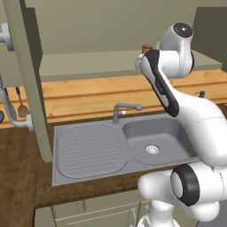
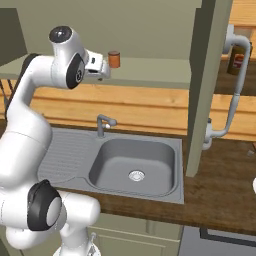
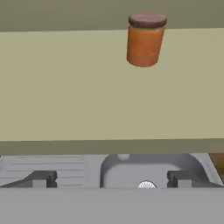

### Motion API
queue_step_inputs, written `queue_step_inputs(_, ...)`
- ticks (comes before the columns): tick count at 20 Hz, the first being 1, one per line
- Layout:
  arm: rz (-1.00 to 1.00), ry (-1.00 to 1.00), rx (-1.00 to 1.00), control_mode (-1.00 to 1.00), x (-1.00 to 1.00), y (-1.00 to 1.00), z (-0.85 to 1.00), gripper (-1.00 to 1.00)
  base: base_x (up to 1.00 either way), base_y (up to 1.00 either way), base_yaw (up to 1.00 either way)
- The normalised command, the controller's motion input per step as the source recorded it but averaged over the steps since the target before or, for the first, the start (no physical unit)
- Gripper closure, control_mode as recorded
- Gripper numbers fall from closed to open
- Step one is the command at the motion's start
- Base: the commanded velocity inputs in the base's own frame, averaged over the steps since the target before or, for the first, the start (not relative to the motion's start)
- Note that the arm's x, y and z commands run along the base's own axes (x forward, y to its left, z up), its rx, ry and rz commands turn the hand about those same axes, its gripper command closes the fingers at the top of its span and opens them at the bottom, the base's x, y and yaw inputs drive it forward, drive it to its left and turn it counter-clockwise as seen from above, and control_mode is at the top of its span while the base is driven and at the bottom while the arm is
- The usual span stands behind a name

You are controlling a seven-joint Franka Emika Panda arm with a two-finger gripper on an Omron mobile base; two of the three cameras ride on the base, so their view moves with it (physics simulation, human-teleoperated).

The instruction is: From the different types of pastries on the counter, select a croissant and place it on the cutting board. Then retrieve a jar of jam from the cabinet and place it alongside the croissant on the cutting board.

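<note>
A jam jar (image 3: pixel 145 40) with orange contents and a dark red lid stands upright on the pale cabinet shelf (image 3: pixel 65 87), above the sink. The base views show the jam jar (image 2: pixel 114 59) (image 1: pixel 146 48) at the shelf's middle, toward the back. My gripper (image 2: pixel 102 68) (image 1: pixel 138 63) hovers at the shelf's front edge, just short of the jar and a little to its left. It is open: in the hand view my gripper (image 3: pixel 112 179) has its fingertips (image 3: pixel 41 178) far apart, with nothing between them.
Below the shelf are a grey sink (image 1: pixel 153 137) with a drainboard and a faucet (image 2: pixel 102 122). Open cabinet doors (image 1: pixel 29 84) (image 2: pixel 205 85) stand on both sides. A dark bottle (image 2: pixel 238 59) sits on a shelf at the far right.
</note>
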Motion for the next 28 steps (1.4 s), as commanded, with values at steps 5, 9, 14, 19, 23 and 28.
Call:
queue_step_inputs(5,-0.02,-0.17,0.0,-1.0,0.0,0.0,0.49,-1.0,0.0,0.0,0.0)
queue_step_inputs(9,-0.04,0.0,0.0,-1.0,-0.08,-0.2,0.68,-1.0,0.0,0.0,0.0)
queue_step_inputs(14,-0.02,0.0,0.0,-1.0,0.01,-0.22,0.38,-1.0,0.0,0.0,0.0)
queue_step_inputs(19,-0.01,-0.01,0.0,-1.0,0.15,0.0,-0.06,-1.0,0.0,0.0,0.0)
queue_step_inputs(23,-0.04,-0.06,0.0,-1.0,0.17,-0.1,-0.16,-1.0,0.0,0.0,0.0)
queue_step_inputs(28,-0.07,-0.07,0.0,-1.0,0.21,-0.13,-0.28,-1.0,0.0,0.0,0.0)
